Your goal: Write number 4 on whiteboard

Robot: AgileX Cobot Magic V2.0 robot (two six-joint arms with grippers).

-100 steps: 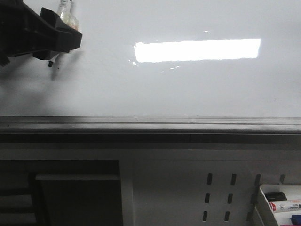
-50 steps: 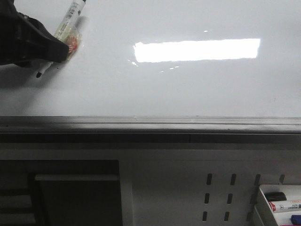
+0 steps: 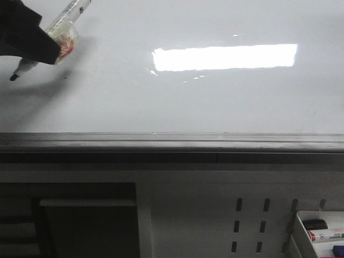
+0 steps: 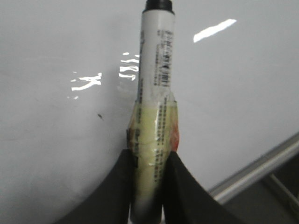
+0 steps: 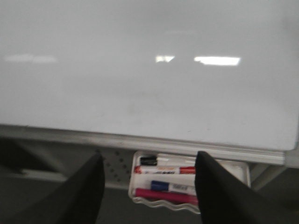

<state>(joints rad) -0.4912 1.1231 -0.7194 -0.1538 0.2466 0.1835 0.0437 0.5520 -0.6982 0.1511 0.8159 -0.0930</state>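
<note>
Pinching a taped white marker [image 3: 59,28], the left end effector [image 4: 147,161] hangs over the glossy white whiteboard's [image 3: 215,102] far-left part; right end effector [image 5: 148,170] spread.

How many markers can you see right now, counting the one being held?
5. One white-barrelled taped marker in the left hand; four more in the white plastic tray below the whiteboard rail: black-capped, red, blue, pink. More may be hidden.
</note>
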